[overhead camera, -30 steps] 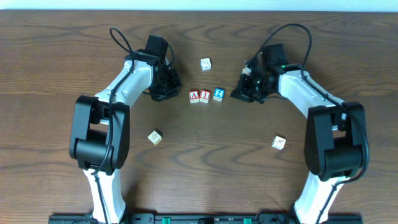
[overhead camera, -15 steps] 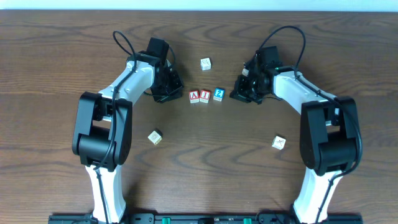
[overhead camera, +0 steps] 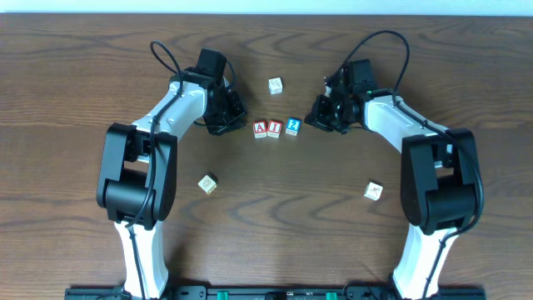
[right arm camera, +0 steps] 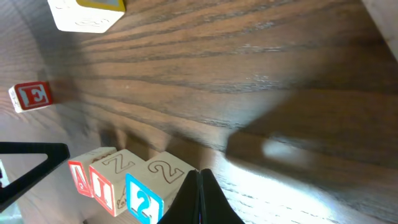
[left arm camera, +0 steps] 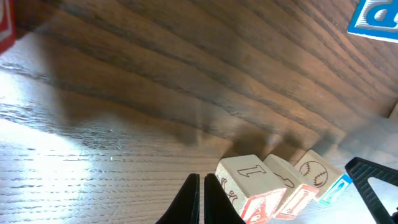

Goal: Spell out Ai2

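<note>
Three letter blocks stand in a row at the table's middle: a red A block [overhead camera: 260, 128], a red I block [overhead camera: 273, 128] and a blue 2 block [overhead camera: 292, 126]. My left gripper [overhead camera: 242, 124] is shut and empty, its tips just left of the A block [left arm camera: 249, 190]. In the left wrist view the fingers [left arm camera: 202, 190] lie close beside that block. My right gripper [overhead camera: 311, 122] is shut and empty, its tips just right of the 2 block [right arm camera: 152, 186]. The right wrist view shows the fingers [right arm camera: 200, 190] next to it, with the I block [right arm camera: 112, 180] and the A block [right arm camera: 79, 177] beyond.
A white block [overhead camera: 275, 85] lies behind the row. Another block [overhead camera: 207, 183] lies front left and one more [overhead camera: 373, 191] front right. The right wrist view shows a yellow-topped block [right arm camera: 87, 12] and a red E block [right arm camera: 31, 96].
My right gripper has moved left, closer to the 2 block. My left gripper has barely moved. The blocks have not moved.
</note>
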### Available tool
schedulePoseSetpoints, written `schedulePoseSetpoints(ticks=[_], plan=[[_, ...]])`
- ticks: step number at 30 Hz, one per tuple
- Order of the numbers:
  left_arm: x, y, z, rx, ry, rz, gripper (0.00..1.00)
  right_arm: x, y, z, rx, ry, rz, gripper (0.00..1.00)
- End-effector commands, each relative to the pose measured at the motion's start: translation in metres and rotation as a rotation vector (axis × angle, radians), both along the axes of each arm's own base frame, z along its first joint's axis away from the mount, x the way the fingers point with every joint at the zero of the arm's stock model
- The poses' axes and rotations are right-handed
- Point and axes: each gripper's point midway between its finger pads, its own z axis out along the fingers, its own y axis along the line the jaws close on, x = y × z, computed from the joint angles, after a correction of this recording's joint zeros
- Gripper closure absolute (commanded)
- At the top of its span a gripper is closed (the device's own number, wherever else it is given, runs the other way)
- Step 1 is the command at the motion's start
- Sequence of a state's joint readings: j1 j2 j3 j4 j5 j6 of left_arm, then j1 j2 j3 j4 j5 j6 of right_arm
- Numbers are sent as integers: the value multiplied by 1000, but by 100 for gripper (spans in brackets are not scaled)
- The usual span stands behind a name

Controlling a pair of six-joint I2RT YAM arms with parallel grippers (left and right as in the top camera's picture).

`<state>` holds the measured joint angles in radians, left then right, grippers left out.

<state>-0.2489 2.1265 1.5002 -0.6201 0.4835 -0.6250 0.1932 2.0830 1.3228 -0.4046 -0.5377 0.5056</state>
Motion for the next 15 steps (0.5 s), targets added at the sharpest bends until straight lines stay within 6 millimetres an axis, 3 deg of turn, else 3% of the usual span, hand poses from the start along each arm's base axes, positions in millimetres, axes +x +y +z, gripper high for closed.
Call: schedulePoseSetpoints(ticks=[1,15], plan=[[-1,-2,-3,-8,13,3,94,-3,13,0,29,13,20,99],[-1,-5,-3,-14,11,-4,94,-9,26,2,47,16,50,99]])
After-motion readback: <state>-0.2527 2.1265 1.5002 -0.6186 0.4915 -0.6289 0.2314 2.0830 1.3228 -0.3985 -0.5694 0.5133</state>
